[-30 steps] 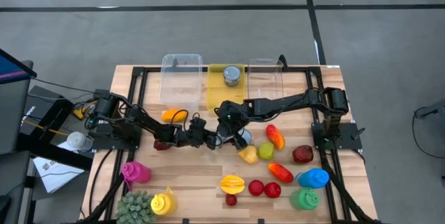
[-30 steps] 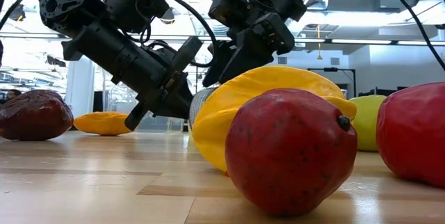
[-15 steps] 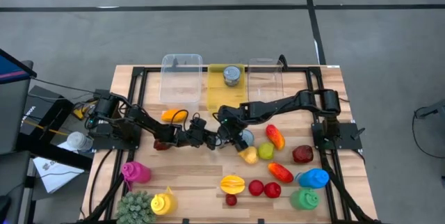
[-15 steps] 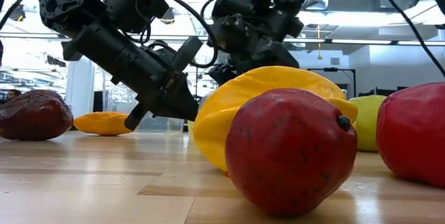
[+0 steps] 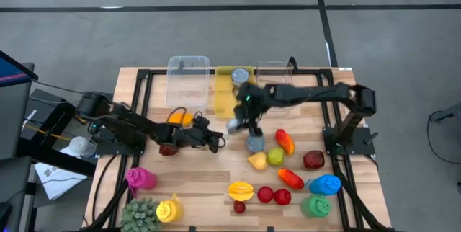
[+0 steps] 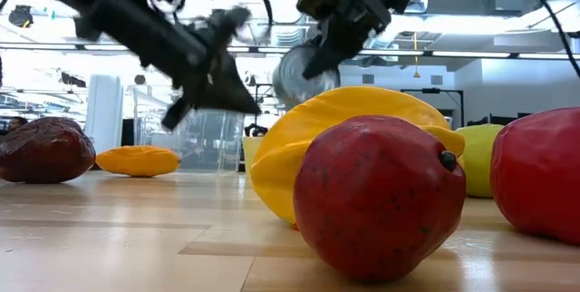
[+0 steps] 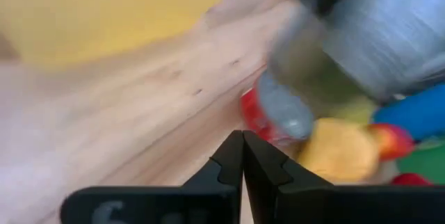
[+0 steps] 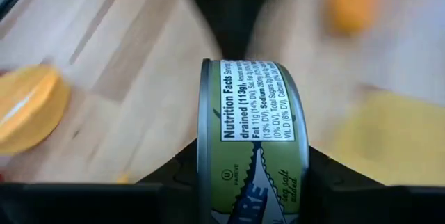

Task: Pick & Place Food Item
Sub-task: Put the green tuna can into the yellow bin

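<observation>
Right wrist view: right pincer (image 8: 252,175) clamped on tin can (image 8: 252,137), lifted above surface (image 5: 209,181) | rigid, smooth, slippery metal; flat ends best | left pincer (image 7: 243,156) closed, empty.

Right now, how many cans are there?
3: a can in the yellow bin, a held can in the right gripper, a loose can on the table. Others may be hidden.
</observation>
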Robot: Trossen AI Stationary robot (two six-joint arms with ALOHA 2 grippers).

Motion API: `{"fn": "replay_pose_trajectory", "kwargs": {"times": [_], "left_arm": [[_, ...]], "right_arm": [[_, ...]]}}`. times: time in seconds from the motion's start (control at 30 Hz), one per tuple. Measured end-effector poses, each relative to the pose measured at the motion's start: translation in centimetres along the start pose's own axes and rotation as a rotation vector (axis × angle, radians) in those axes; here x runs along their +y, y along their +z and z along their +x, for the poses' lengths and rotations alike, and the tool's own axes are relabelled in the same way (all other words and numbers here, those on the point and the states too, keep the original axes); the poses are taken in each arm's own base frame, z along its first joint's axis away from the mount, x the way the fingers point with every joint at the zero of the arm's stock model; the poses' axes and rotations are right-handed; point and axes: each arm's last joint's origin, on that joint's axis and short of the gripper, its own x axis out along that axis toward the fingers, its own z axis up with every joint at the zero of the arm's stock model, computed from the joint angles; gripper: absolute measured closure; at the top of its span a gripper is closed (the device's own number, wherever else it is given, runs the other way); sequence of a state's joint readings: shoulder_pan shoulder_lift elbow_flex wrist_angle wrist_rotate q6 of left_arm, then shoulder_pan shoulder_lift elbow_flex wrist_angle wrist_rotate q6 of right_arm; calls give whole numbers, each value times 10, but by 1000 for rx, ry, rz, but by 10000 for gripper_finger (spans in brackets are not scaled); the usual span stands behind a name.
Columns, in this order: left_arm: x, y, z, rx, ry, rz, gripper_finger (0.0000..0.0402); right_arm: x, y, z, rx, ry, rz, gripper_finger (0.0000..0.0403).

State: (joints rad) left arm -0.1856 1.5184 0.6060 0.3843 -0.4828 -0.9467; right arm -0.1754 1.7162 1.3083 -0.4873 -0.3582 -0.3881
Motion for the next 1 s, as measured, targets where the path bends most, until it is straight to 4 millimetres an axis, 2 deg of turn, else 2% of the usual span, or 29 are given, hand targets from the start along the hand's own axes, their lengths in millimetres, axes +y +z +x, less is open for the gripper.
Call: {"fn": "replay_pose_trajectory", "kwargs": {"times": [0.1,0.17,0.3,0.47,0.6,0.83,1.0], "left_arm": [[-9,22,-24,-43,-58,34,402],[-15,37,-41,-83,-106,41,402],[-21,65,-77,-174,-200,54,402],[-21,88,-113,-288,-282,82,401],[-19,98,-129,-343,-309,101,402],[-13,102,-143,-351,-309,117,402],[-12,102,-143,-343,-302,124,402]], "right_arm": [[-19,-1,-29,-52,-99,78,276],[-33,-3,-41,-71,-203,141,276],[-60,-10,-49,-98,-350,275,276],[-95,-22,-20,-19,-363,457,276],[-113,-20,0,21,-345,496,276],[-128,-24,31,132,-239,512,276],[-136,-27,42,123,-189,524,276]]}}
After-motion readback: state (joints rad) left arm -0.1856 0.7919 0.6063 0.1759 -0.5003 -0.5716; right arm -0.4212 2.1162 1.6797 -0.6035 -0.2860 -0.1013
